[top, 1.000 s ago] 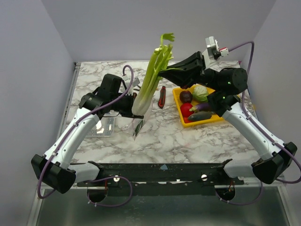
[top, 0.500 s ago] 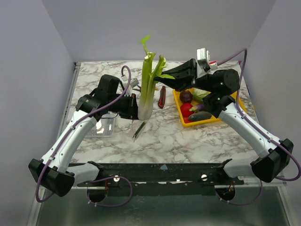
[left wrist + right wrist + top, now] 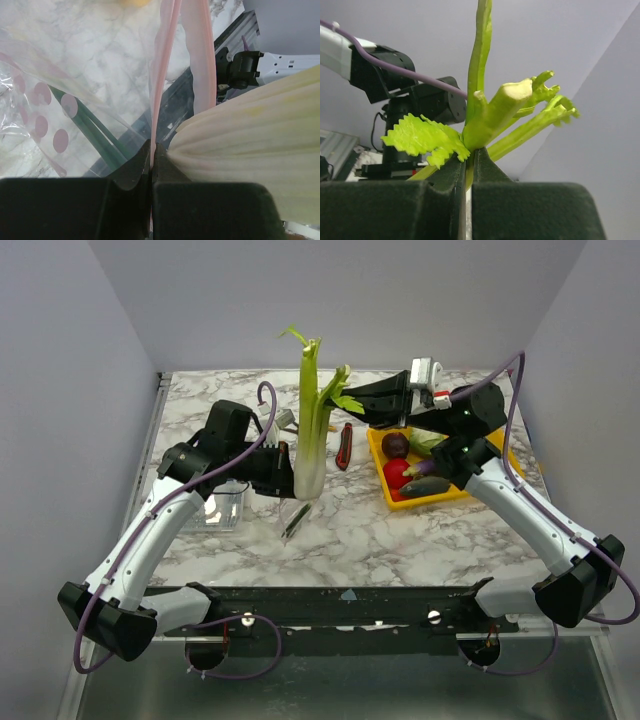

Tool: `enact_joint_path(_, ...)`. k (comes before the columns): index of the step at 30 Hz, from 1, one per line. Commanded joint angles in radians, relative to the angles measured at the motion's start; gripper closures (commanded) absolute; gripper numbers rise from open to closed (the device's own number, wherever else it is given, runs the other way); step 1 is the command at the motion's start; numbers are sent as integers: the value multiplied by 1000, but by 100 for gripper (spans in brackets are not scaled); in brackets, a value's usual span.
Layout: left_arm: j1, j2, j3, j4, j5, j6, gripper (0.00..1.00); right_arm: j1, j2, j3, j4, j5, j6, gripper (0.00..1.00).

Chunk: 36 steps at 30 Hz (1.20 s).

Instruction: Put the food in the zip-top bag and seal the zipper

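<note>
Your left fingers (image 3: pixel 144 161) pinch the zipper (image 3: pixel 161 75), celery (image 3: pixel 312 440) base just beside them | your right fingers (image 3: pixel 459 167) clamp its top.

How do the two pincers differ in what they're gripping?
The left pincer pinches the thin pink zipper of the zip-top bag, low down. The right pincer pinches the celery at its leafy top, higher up. The bag hangs limp; the celery stands upright. Both pincers are shut.
</note>
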State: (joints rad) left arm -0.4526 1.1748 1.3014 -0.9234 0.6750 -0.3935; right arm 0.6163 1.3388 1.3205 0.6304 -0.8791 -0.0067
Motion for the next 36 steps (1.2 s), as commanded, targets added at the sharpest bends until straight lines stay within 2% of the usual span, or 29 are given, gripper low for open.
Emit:
enact_joint_path(1,5,-23,15,-15,52,5,100,7,-26,45,-83,37,-166,100)
enact_joint_path(11,5,-21,4,-24,69,21,100,6,40,171,-185,55,-258,100)
enact_joint_path(14,6,-28,7,-19,70,15,100,10,36,176,-226,0,-267,100)
enact_joint_path(22,16,-37,27,15,153,-27,100,80,-102,-82,-239,-19,-422,100)
enact_joint_path(28,28,-39,54,22,175,-59,100,115,-155,-169,-300,27,-532,100)
enact_joint_path(31,29,-36,67,32,188,-80,100,143,-124,-149,-425,89,-654,98)
enact_joint_path(34,31,-34,82,31,176,-85,100,158,-93,-142,-472,133,-653,87)
enact_joint_path(36,34,-37,87,30,157,-88,100,158,-71,-138,-516,162,-607,71)
